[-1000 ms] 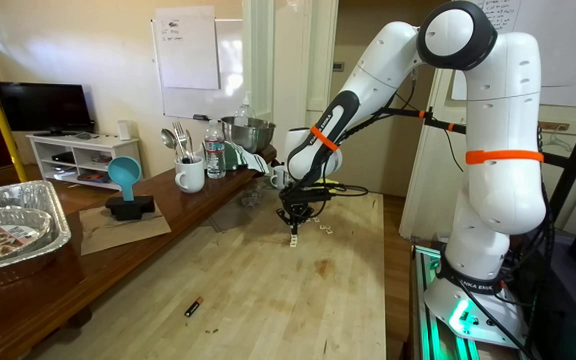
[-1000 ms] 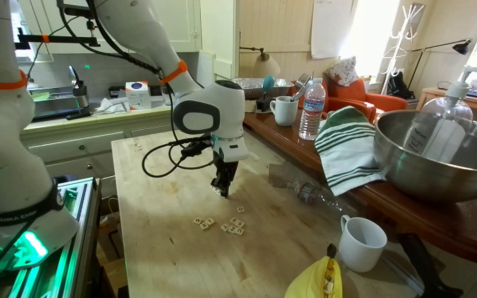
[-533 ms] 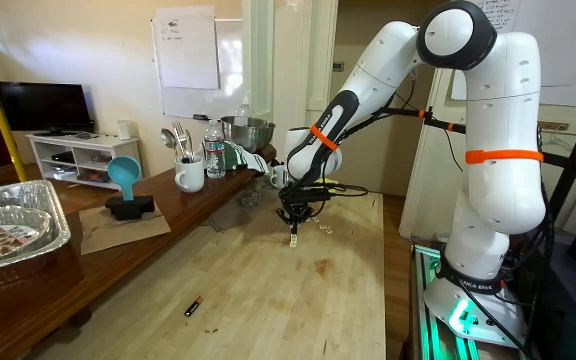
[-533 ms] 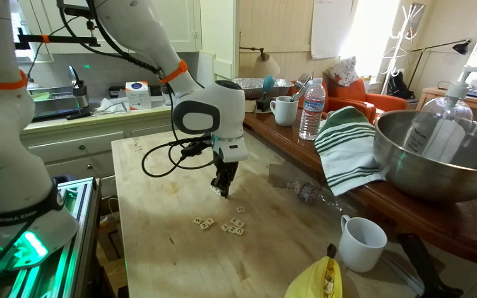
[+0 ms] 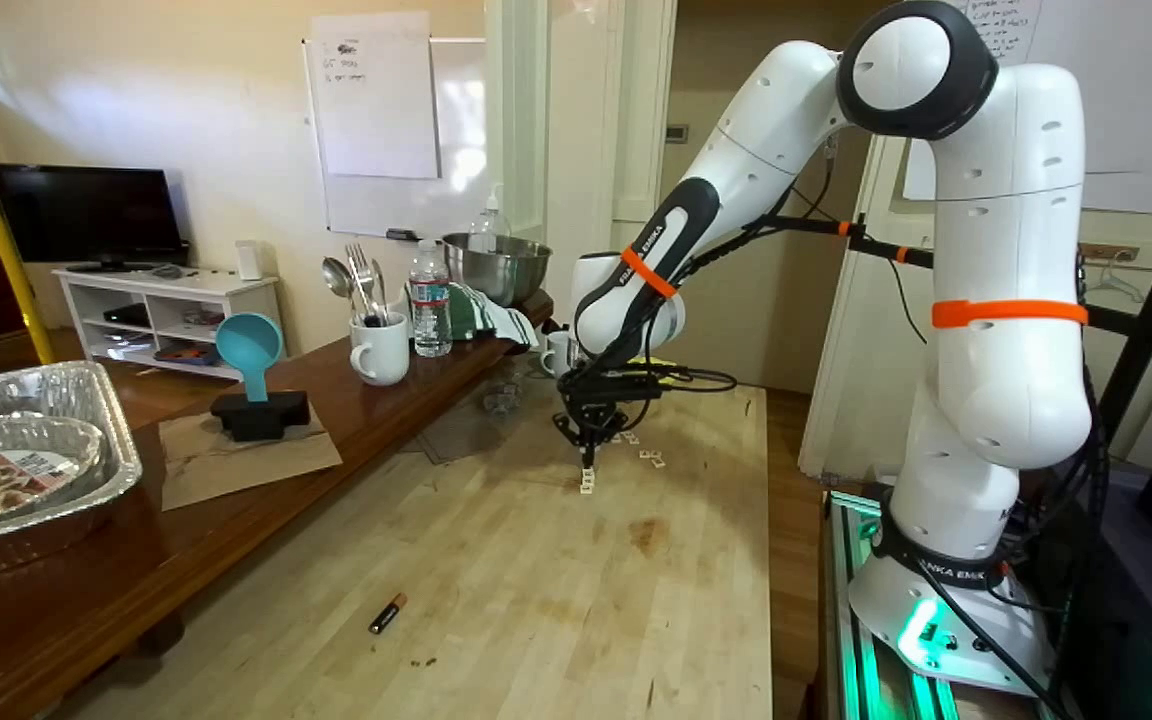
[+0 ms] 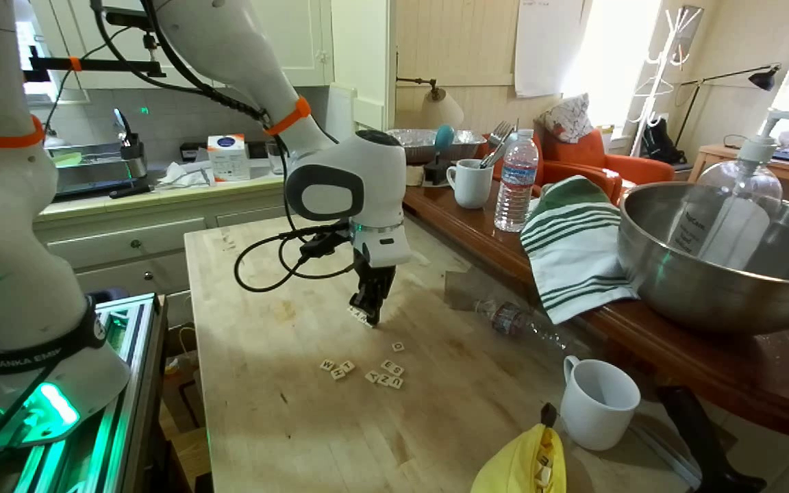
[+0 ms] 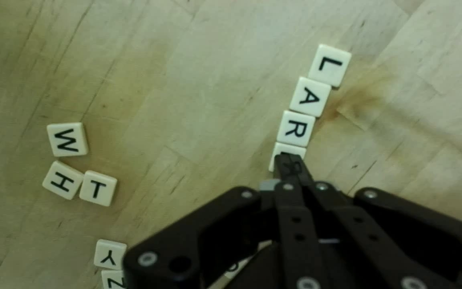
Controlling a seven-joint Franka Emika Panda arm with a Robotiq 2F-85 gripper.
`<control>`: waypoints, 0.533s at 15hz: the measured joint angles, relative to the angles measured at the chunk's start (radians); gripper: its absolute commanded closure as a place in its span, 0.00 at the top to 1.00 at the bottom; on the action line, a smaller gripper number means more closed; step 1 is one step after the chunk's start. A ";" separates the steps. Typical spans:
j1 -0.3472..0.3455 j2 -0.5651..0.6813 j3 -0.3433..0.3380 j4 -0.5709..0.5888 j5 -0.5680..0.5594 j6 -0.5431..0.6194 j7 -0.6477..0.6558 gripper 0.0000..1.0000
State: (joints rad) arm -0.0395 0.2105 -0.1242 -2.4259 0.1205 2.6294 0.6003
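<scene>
My gripper (image 7: pixel 289 159) points down at the wooden tabletop, its two fingertips pressed together with nothing between them. Directly beneath the tips lies a white letter tile (image 7: pixel 292 148), its letter mostly covered; whether the tips touch it I cannot tell. It ends a slanting row with an R tile (image 7: pixel 296 128), an A tile (image 7: pixel 310 96) and an L tile (image 7: pixel 329 65). In both exterior views the gripper (image 6: pixel 373 321) stands over one end of this row (image 5: pixel 587 482). Loose W (image 7: pixel 67 139), H (image 7: pixel 62 180) and T (image 7: pixel 98 188) tiles lie left in the wrist view.
More loose tiles, among them a Y (image 6: pixel 372 376) and an O (image 6: pixel 398 347), lie near the gripper. A battery (image 5: pixel 387 613) rests on the tabletop. A clear bottle (image 6: pixel 514 322) and white mug (image 6: pixel 600 404) sit along the raised brown counter (image 6: pixel 744 383), and a yellow pouch lies on the tabletop.
The gripper has risen very slightly in the last half second, and a little more of the tile row shows under it. The fingers have stayed together, and the tiles have not visibly moved.
</scene>
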 measured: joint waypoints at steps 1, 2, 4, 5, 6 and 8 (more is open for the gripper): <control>0.000 -0.003 0.000 0.000 0.004 0.000 -0.001 0.00; 0.000 -0.007 0.000 0.000 0.006 0.000 -0.001 0.00; 0.000 -0.014 0.000 0.000 0.007 0.000 -0.004 0.00; 0.000 -0.017 0.000 0.000 0.007 0.000 -0.008 0.00; 0.000 -0.021 0.000 0.000 0.006 0.000 -0.013 0.00; 0.000 -0.028 0.000 0.000 0.006 0.000 -0.031 0.26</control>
State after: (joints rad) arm -0.0394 0.1828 -0.1238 -2.4260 0.1269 2.6294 0.5690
